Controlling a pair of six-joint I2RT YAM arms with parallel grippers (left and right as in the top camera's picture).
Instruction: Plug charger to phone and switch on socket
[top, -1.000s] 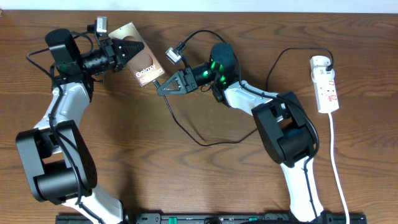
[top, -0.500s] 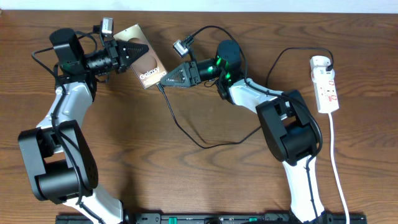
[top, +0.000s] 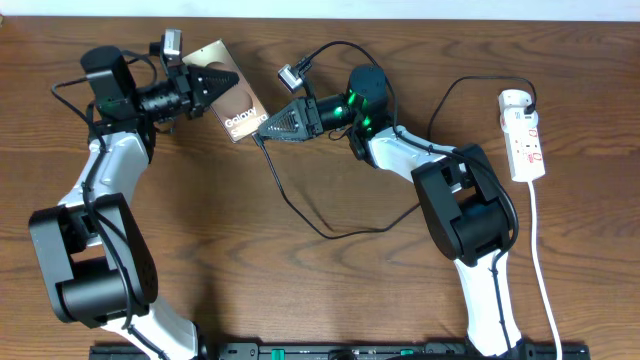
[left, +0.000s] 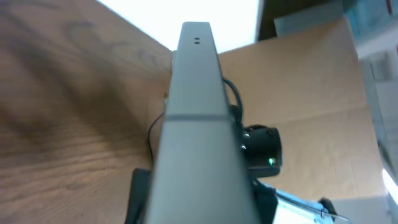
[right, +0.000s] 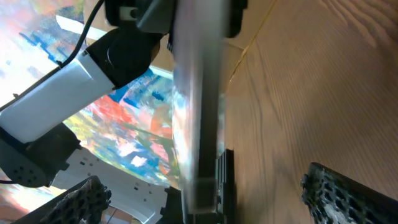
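The right claw (top: 267, 128) stands spread. In the right wrist view its two fingers sit at the far lower corners and grip nothing. The phone (top: 235, 100) passes edge-on between them and touches neither.

The left claw (top: 207, 82) is pressed together on the upper end of the phone. It holds the phone tilted and clear of the table (top: 300, 300).

Status of the task, as we judge it:

1. Charger to phone: probably done. The charger (top: 350, 233) runs as a thin black cable from the lower edge of the phone, loops across the table and goes on to the socket (top: 525, 140). The right claw has no hold on it. We cannot confirm that the plug tip is fully seated, because the joint is blurred in the right wrist view and too small in the overhead view.
2. Socket switch: we take this step as left to do. Neither claw is near the socket, and we cannot read the position of the switch.

Position of the task's things relative to the right claw:

- The lower edge of the phone, with the end of the charger, lies between the spread fingers.
- The socket lies well apart, at the far right side of the table, beyond the base of the right arm.
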